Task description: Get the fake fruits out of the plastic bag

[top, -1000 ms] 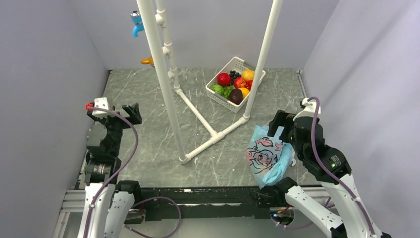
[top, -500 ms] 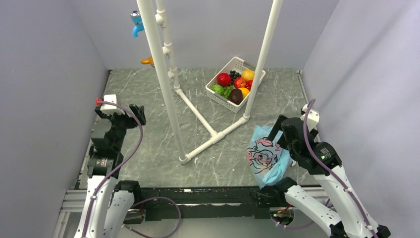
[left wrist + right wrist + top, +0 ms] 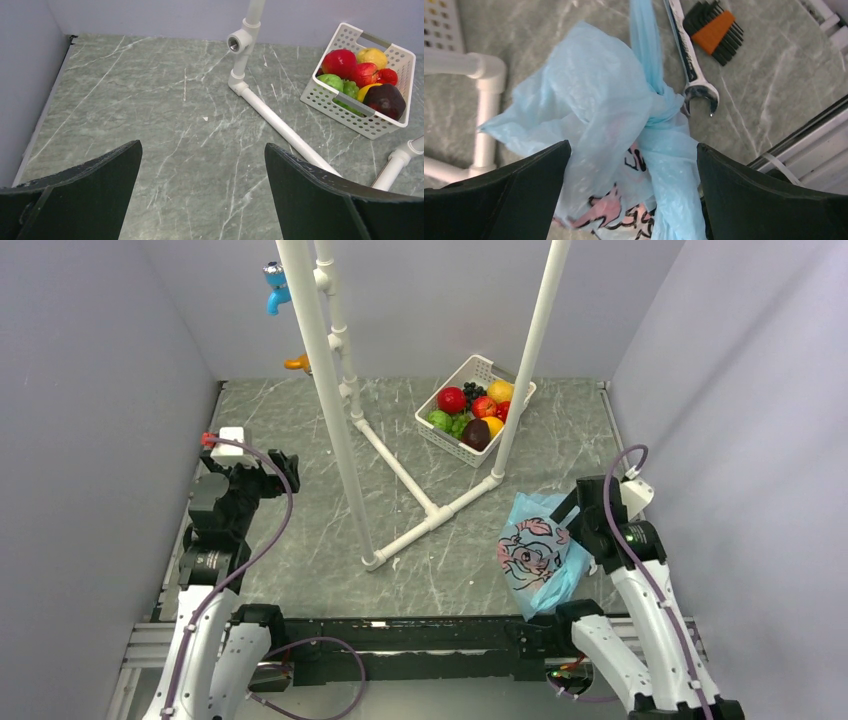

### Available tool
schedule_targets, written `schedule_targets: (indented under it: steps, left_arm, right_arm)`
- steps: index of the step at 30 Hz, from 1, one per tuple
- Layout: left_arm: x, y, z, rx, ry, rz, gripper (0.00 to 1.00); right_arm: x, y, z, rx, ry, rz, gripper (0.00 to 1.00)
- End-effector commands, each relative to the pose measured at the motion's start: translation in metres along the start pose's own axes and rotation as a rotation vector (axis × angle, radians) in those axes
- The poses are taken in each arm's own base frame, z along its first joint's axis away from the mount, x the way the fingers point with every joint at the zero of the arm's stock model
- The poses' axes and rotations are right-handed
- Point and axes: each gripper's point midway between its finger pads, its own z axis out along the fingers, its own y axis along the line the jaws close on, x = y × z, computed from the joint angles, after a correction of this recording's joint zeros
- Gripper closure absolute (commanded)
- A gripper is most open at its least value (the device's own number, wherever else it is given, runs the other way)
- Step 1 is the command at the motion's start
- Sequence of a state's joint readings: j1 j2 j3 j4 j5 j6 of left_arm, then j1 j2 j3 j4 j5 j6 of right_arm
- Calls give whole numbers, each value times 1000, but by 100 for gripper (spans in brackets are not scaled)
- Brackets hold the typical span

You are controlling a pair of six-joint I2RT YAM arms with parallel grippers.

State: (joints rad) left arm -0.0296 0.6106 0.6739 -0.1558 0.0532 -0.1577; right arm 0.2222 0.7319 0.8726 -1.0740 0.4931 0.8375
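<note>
Both jaws gaped empty: the left gripper (image 3: 202, 146) over the grey-green marble tabletop (image 3: 300, 530) at 9 o'clock, the right gripper (image 3: 633, 146) above the knotted blue bag (image 3: 540, 555) lying at 4 o'clock. Pale walls (image 3: 90, 390) closed three sides; a white basket (image 3: 478, 362) sat at 1 o'clock.

A robotics lab cell is being indicated by plain grey walls (image 3: 100, 360), a marble-look table (image 3: 300, 430), a white pipe frame (image 3: 405, 478) and aluminium mounting rails (image 3: 145, 638).
</note>
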Motion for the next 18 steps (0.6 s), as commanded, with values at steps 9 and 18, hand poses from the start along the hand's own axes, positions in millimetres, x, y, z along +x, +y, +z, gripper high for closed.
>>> schedule_targets:
  steps: [9, 18]
  left_arm:
    - [-18, -17, 7, 94, -25, 21, 1]
    - [-15, -21, 8, 114, -11, 22, 1]
  right_arm:
    - [36, 59, 7, -338, 230, -161, 15]
    - [70, 92, -28, -545, 286, -329, 35]
